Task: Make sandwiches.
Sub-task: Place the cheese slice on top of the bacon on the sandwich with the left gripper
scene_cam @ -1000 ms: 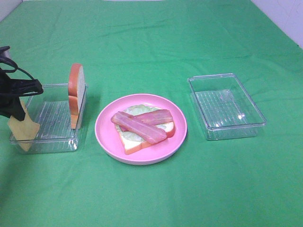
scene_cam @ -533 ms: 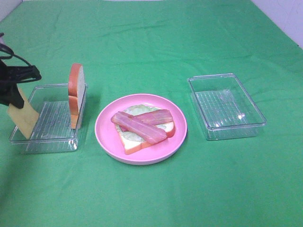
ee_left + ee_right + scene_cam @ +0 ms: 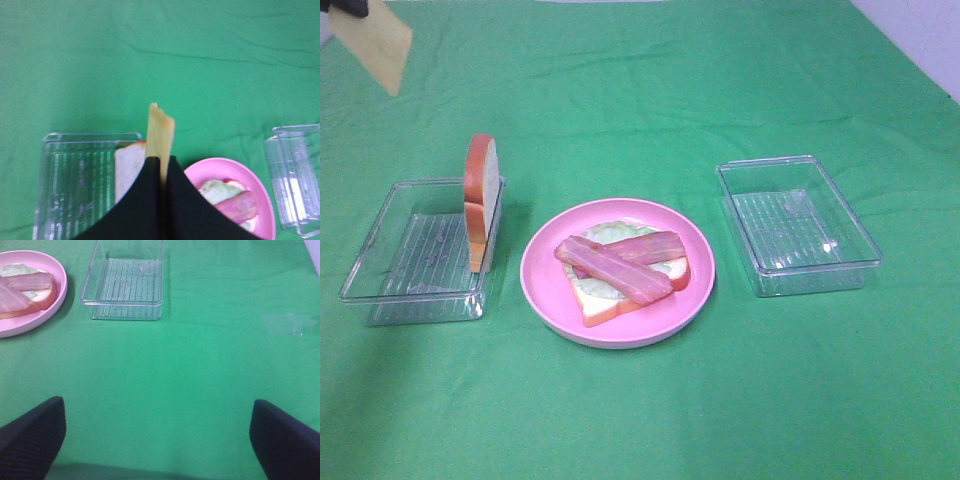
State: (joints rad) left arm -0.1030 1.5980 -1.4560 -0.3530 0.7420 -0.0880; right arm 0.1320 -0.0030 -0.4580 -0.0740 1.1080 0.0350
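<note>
From high up, the left gripper (image 3: 345,8) is almost cut off at the corner, pinching the cheese slice (image 3: 380,42). Its wrist view shows the cheese edge-on. The right gripper (image 3: 157,437) is spread wide, holding nothing.

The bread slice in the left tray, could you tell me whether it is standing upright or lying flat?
Upright. The bread slice stands on edge against the right wall of the left tray, its rounded top above the rim.
</note>
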